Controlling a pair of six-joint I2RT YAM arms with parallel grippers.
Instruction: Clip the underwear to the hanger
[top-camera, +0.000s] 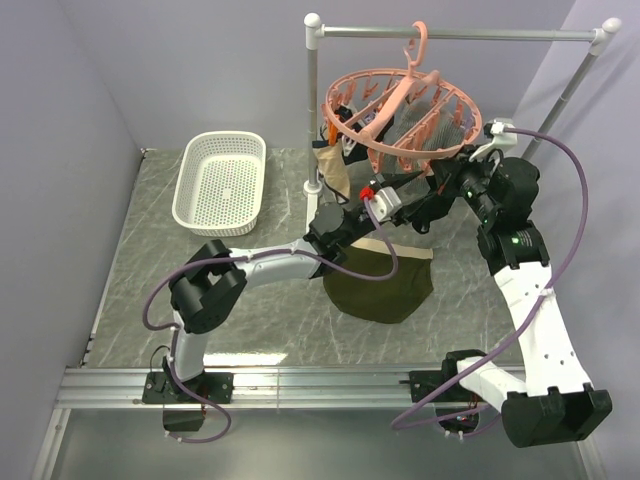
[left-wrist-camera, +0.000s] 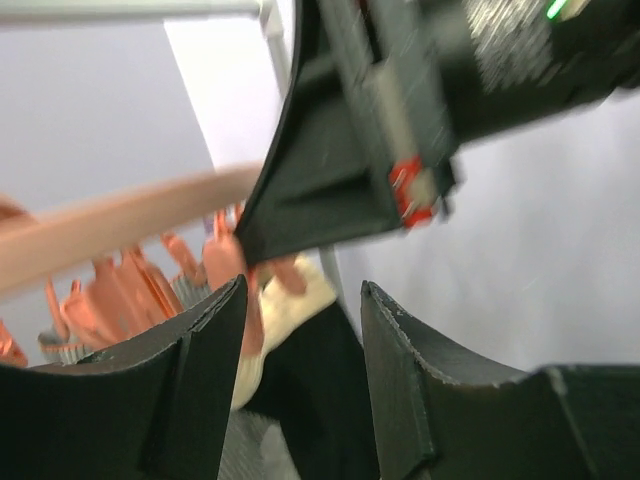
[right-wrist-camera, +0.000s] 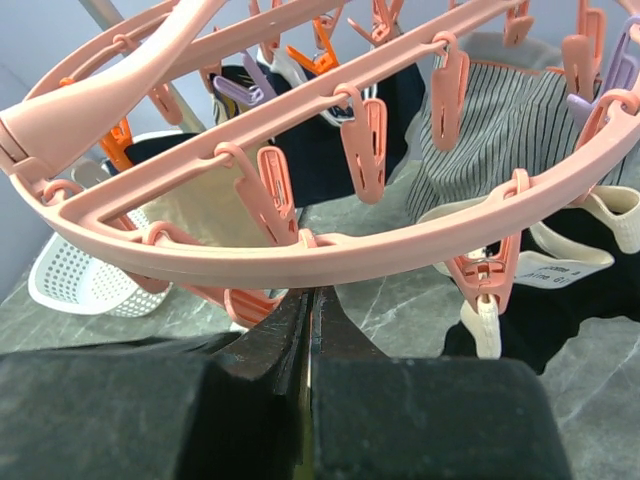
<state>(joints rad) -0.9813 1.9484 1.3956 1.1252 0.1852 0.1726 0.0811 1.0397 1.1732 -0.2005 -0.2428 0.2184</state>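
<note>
The salmon-pink hanger (top-camera: 400, 105) hangs by its hook from the grey rail, and its ring (right-wrist-camera: 330, 262) fills the right wrist view. The olive underwear (top-camera: 382, 285) with its beige waistband lies below both grippers, on the table. My right gripper (right-wrist-camera: 312, 292) is shut just under the ring's near edge with a thin olive sliver between the jaws, beside a peg (right-wrist-camera: 250, 303). In the top view it (top-camera: 368, 192) reaches left under the ring. My left gripper (left-wrist-camera: 303, 290) is open, with pegs, a cream band and dark fabric blurred beyond it. It (top-camera: 345, 222) sits beside the right one.
Other garments are clipped on the hanger: a grey striped one (right-wrist-camera: 510, 120), a black one with a cream band (right-wrist-camera: 570, 285) and a tan one (top-camera: 335, 172). The grey rail stand (top-camera: 313, 110) holds the hanger. A white basket (top-camera: 222, 182) stands at the back left.
</note>
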